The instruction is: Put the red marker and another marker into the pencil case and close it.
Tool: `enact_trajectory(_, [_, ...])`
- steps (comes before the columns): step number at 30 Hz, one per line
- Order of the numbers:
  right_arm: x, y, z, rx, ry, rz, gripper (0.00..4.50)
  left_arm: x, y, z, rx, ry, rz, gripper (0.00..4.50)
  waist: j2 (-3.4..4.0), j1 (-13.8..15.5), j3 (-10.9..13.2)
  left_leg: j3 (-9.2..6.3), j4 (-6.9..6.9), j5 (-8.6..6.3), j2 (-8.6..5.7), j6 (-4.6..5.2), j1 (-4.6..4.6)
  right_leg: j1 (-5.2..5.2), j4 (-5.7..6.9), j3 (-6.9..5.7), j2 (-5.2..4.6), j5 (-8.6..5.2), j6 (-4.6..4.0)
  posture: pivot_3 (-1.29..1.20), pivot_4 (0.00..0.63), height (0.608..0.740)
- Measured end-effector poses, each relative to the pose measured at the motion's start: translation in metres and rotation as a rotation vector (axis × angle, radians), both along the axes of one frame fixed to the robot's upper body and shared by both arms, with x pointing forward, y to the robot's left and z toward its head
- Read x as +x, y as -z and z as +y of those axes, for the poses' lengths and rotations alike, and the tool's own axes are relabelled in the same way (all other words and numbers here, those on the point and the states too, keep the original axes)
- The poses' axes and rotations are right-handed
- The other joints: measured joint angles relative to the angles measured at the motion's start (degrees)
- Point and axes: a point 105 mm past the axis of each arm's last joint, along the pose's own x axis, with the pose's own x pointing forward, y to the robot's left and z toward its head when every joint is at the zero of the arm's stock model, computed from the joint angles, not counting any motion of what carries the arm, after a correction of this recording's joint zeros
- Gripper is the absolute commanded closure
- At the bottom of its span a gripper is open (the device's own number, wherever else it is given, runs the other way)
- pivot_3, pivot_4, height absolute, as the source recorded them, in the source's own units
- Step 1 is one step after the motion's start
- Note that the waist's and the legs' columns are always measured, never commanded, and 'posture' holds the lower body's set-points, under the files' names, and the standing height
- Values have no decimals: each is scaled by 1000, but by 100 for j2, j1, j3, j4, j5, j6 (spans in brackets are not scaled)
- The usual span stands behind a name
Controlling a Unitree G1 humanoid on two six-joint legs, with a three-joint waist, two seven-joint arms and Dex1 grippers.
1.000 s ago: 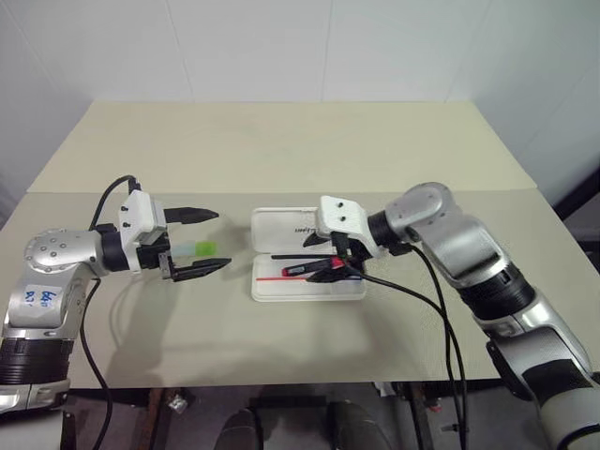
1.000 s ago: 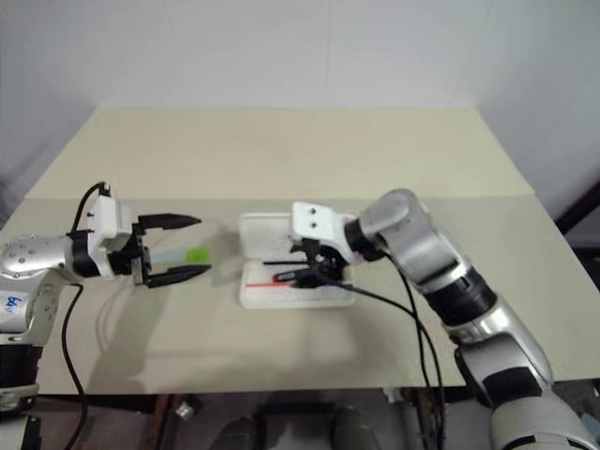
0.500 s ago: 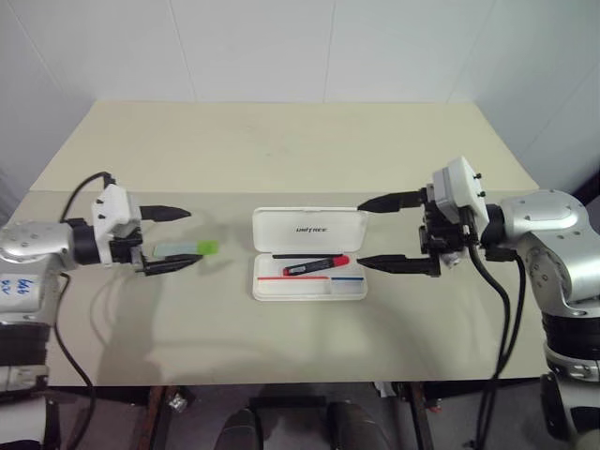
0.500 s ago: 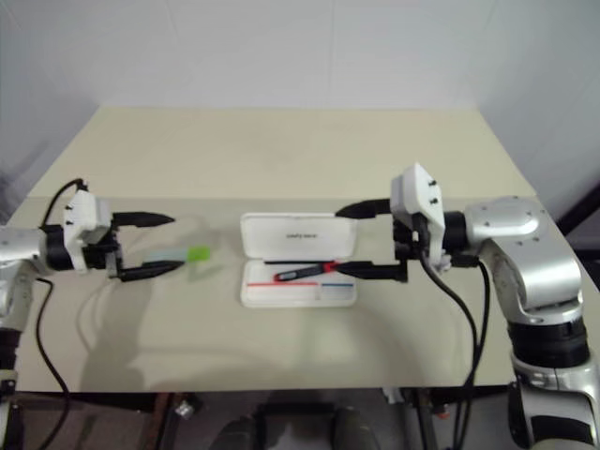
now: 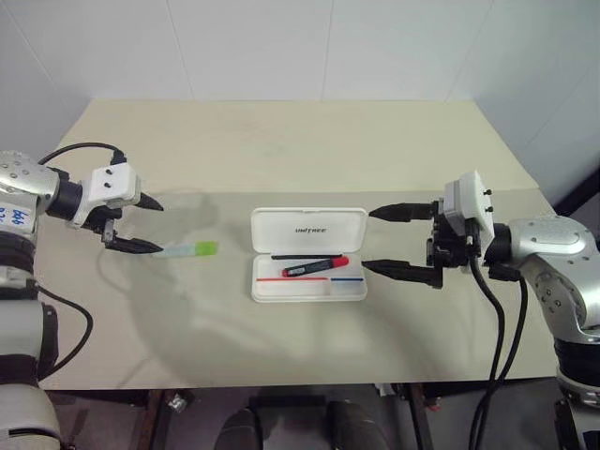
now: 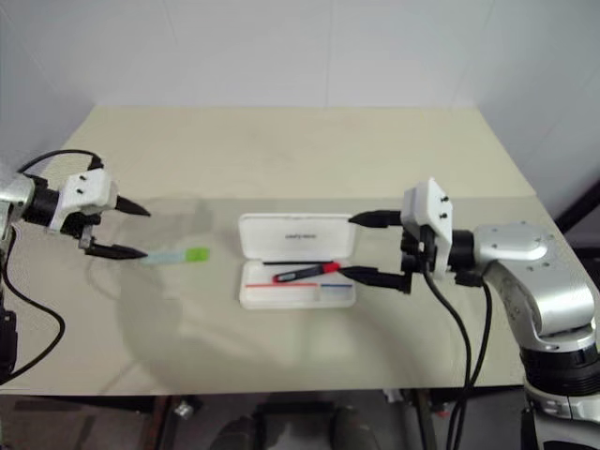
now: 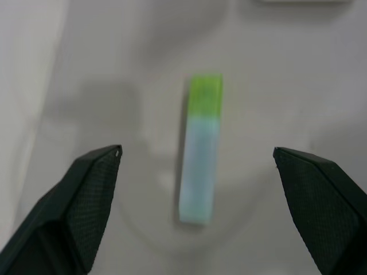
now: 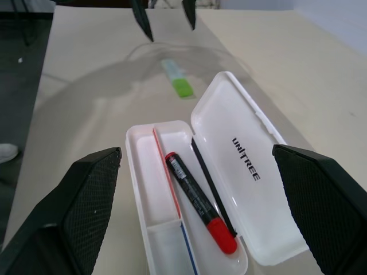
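The red marker (image 5: 315, 266) lies lengthwise in the open pencil case (image 5: 308, 253), cap toward the spread right gripper (image 5: 390, 242); the green-capped marker (image 5: 188, 249) lies left of the case, cap toward it, beside the spread left gripper (image 5: 142, 225).

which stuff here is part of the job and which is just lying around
Job:
- red marker, lying in the open case
- green marker, on the table beside the left pincer
- case, lid open

Lying about:
- thin black stick in the case beside the red marker
- nothing else on the table

Readable: "UNITREE" in dark capital letters, printed on the inner face of the open lid of the pencil case (image 8: 241, 166). Small white print on the red marker (image 8: 198, 200), too fine to read.
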Motion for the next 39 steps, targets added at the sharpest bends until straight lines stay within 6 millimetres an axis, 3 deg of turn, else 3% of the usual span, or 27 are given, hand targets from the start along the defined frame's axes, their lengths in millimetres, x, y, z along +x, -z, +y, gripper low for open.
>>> enact_trajectory(5, [0,0,-1,37,36,-3,24,7,24,-6,66,2,78,0,-11,59,6,-2,2,0,1,0,0,0,3,-1,0,0,1,0,150,740])
enact_trajectory(19, [-6,-3,-4,77,105,-32,24,24,50,-20,162,1,62,0,-14,105,8,-2,7,0,1,0,1,2,7,1,0,4,7,0,150,740])
enact_trajectory(22, [-7,-4,-3,83,111,-34,0,26,53,-26,153,5,64,593,-14,117,8,-3,8,0,1,0,1,2,9,0,1,4,7,0,150,740])
enact_trajectory(30, [-7,-6,-3,94,120,-37,0,28,55,-30,147,10,62,3278,-14,112,8,-3,9,0,0,0,1,2,12,1,0,4,7,0,150,740])
enact_trajectory(31, [-7,-6,-3,95,119,-36,0,28,56,-30,146,11,61,3440,-14,112,8,-2,10,0,0,0,2,3,12,1,0,4,7,0,150,740])
enact_trajectory(39, [-7,-7,-3,96,120,-38,0,27,57,-29,127,7,56,3439,-15,111,7,-2,16,0,0,0,5,4,21,2,0,4,7,0,150,740])
